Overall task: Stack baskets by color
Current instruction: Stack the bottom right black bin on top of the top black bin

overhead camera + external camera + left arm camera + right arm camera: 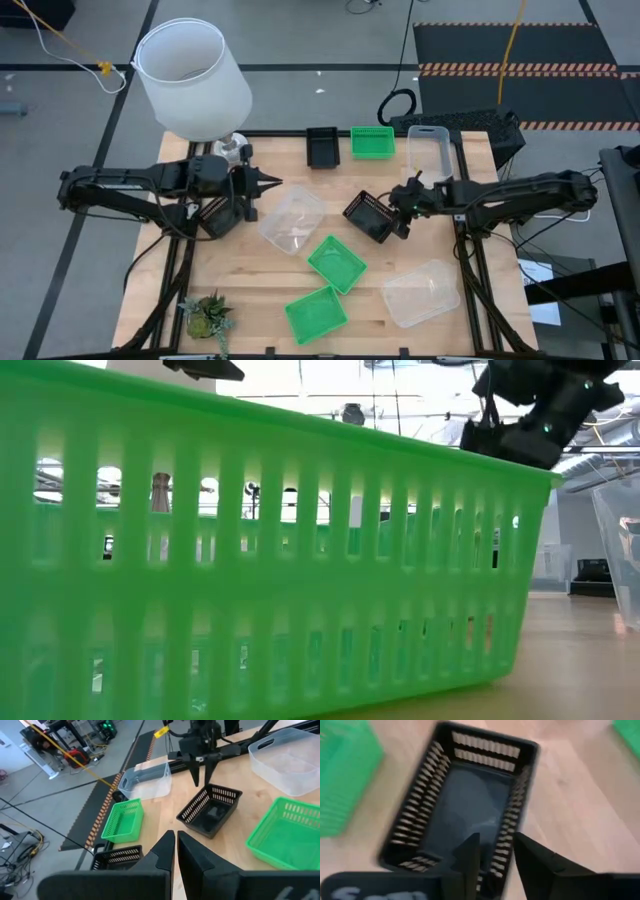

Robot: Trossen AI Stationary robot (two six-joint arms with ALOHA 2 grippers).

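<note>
A black basket (368, 216) rests on its base near the table's middle, turned slantwise. My right gripper (497, 855) stands open over its end toward the table's right edge. One finger is over the inside and one outside a long wall (506, 851); no touch shows. In the left wrist view the fingertips (196, 781) hang just above the rim. My left gripper (275, 183) is shut, clear of everything, left of a clear basket (292, 218). Two green baskets (336, 262) (316, 313) and a clear one (422, 292) sit nearer the front edge.
Along the far edge stand a black basket (322, 146), a green basket (372, 141) and a clear basket (430, 150). A white lampshade (190, 78) stands at the far left corner and a small plant (207, 315) at the near left. A green basket (260, 560) fills the low view.
</note>
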